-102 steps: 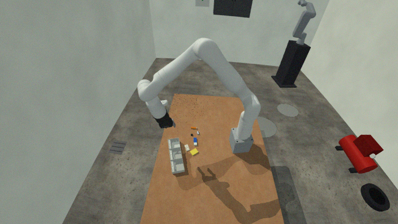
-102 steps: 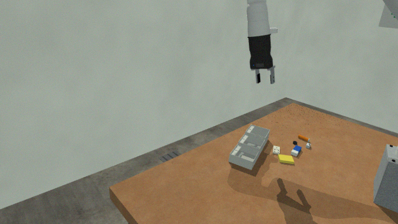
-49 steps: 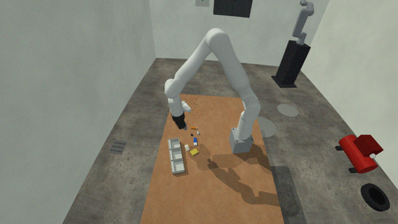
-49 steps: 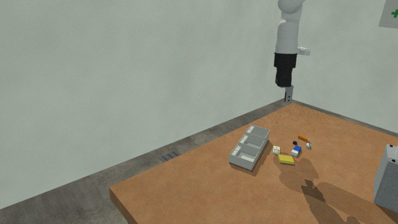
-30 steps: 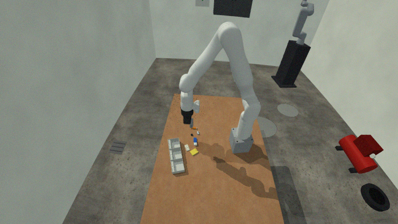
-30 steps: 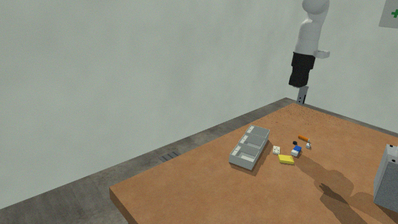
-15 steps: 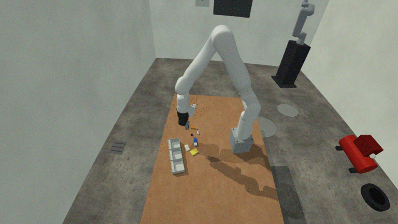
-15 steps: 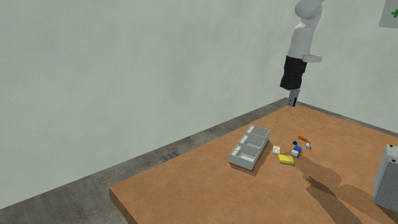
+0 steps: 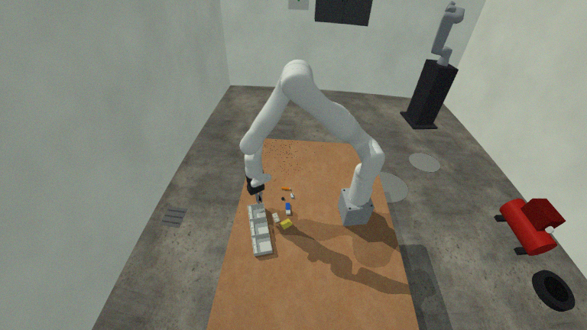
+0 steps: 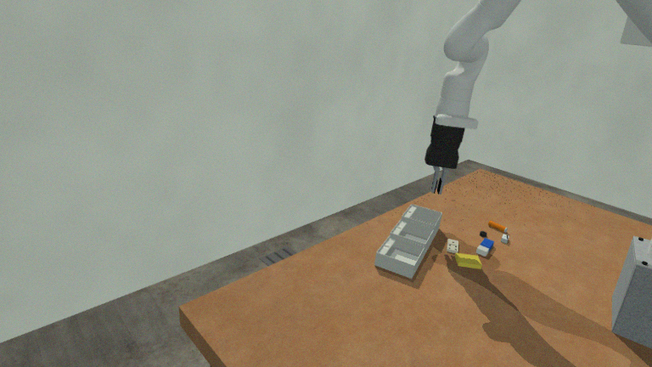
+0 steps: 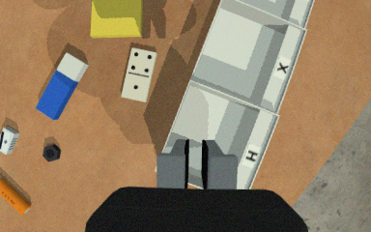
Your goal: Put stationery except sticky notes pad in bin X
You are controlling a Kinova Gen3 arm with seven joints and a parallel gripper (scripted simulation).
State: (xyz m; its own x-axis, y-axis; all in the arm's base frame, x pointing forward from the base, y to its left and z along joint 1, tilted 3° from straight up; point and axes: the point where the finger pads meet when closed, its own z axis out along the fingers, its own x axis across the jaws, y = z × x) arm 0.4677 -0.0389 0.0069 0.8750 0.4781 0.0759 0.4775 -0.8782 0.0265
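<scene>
A row of three grey bins (image 11: 242, 72) lies on the table; it also shows in the exterior view (image 10: 409, 245). The middle bin is marked X (image 11: 282, 68) and the near one is marked H (image 11: 252, 155). My gripper (image 11: 195, 157) (image 10: 437, 187) hangs high above the H bin, fingers nearly together with nothing between them; the exterior view shows it too. Left of the bins lie a blue and white eraser (image 11: 62, 86), a small white sharpener (image 11: 9, 140), an orange marker (image 11: 14, 195) and a yellow pad of sticky notes (image 11: 116, 18).
A white domino (image 11: 138, 73) lies close beside the bins, and a black nut (image 11: 51, 152) lies near the sharpener. The arm's grey base (image 10: 632, 290) stands at the right. The table edge and the grey floor (image 11: 338, 184) are just past the bins.
</scene>
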